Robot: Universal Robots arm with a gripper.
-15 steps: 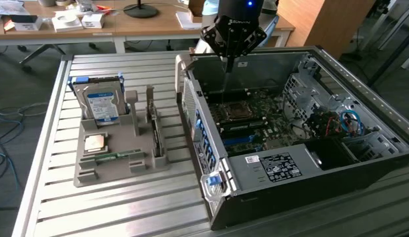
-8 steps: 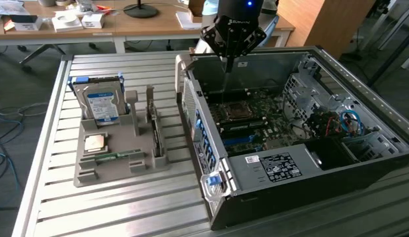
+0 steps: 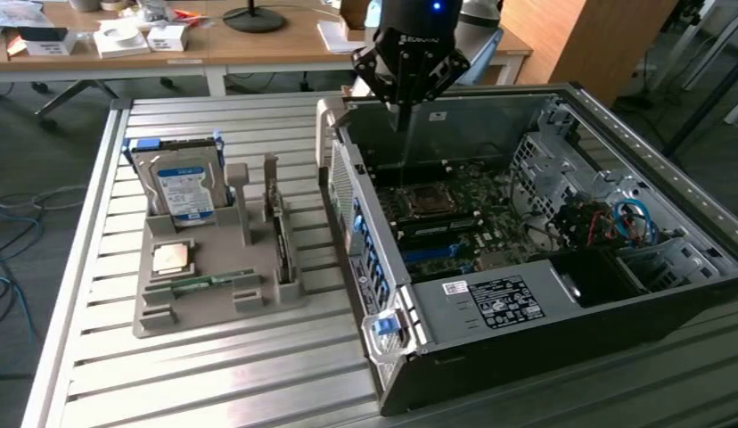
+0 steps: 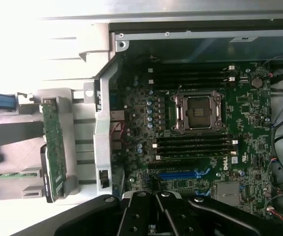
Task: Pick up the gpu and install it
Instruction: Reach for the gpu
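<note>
Above the one open computer case [image 3: 524,357], the single gripper [image 3: 399,120] hangs with fingers clenched, empty; one gpu [image 3: 281,248] stands in the grey holder [image 3: 191,308] beside one hard drive [image 3: 184,189].

Exterior view: high, well back, slanting down over the table [image 3: 226,374]; wrist view: close above the open case [image 4: 104,128], facing straight down; both share the motherboard [image 3: 488,227] and grey holder [image 3: 197,312].

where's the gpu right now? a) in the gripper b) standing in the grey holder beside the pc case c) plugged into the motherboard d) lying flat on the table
b: the gpu stands on edge in the grey holder, while the gripper hangs shut and empty over the open pc case.
</note>
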